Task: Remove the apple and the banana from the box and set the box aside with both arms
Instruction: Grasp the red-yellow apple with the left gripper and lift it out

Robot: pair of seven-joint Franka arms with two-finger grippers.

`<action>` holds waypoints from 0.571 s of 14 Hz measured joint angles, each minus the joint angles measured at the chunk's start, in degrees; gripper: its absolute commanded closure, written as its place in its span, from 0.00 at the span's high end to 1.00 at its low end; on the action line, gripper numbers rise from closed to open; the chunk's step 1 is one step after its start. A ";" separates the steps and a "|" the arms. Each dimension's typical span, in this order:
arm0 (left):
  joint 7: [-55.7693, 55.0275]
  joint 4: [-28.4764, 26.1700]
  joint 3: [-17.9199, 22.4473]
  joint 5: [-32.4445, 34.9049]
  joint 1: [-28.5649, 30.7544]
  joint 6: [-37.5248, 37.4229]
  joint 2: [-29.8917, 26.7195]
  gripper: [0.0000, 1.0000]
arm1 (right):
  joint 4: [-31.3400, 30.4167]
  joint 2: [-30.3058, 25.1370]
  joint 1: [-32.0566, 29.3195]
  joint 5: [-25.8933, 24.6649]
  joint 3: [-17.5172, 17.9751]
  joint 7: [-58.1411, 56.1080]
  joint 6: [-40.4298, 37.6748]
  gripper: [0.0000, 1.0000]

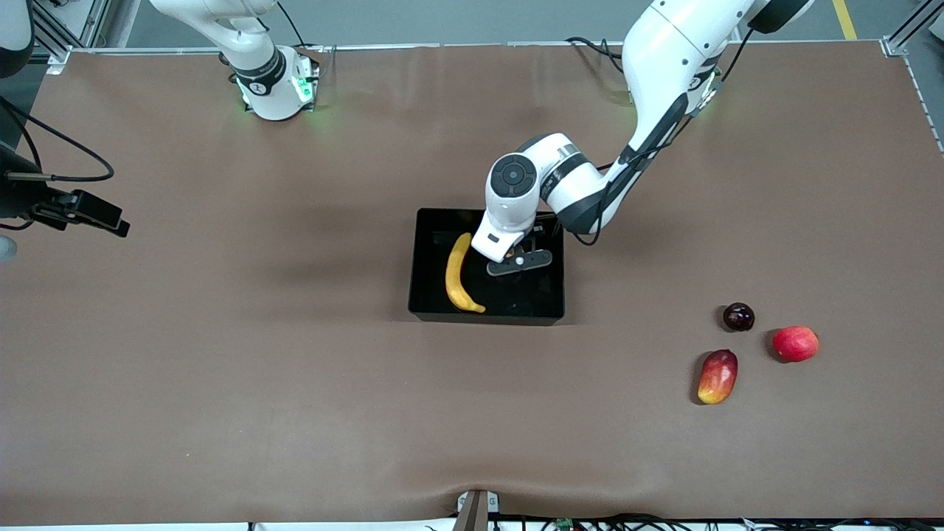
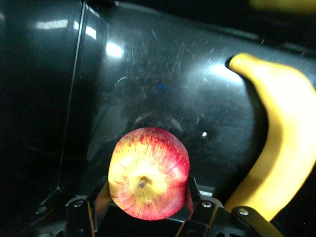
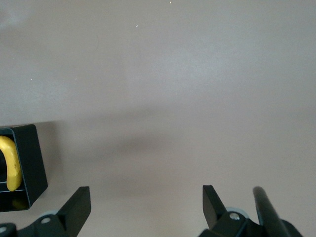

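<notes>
- One apple (image 2: 148, 173), small, round, red with yellow streaks and a smooth skin, low inside the box (image 1: 424, 265); whether it rests on the box floor I cannot tell
- One banana (image 1: 459, 275), long, curved, yellow, lying on the box floor beside the apple
- One box, glossy black plastic, rectangular, open-topped, low-walled, on the brown bench (image 1: 221, 369)
- Left tool (image 1: 520, 259) reaches down into the box, its fingers (image 2: 101, 200) set against both sides of the apple
- Right tool (image 3: 146, 197) spread wide, holding nothing, waiting over bare bench toward the right arm's end from the box
- Three loose fruits nearer the camera than the box, toward the left arm's end: an oblong red-yellow mango (image 1: 717, 377), a plain red round fruit (image 1: 795, 344), a small dark round fruit (image 1: 738, 316)
</notes>
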 measured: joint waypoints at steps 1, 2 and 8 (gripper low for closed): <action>0.00 1.66 0.02 0.00 0.09 -2.22 -0.28 0.00 | 0.00 0.00 0.00 0.00 0.00 0.00 0.00 1.00; 0.00 3.98 0.02 0.02 0.13 -5.43 -0.66 0.00 | -0.01 0.00 0.00 0.00 0.00 0.00 -0.01 1.00; 5.15 12.96 0.18 0.40 5.15 -17.08 -8.99 0.00 | -0.02 0.00 0.00 0.00 0.00 0.00 -0.02 1.00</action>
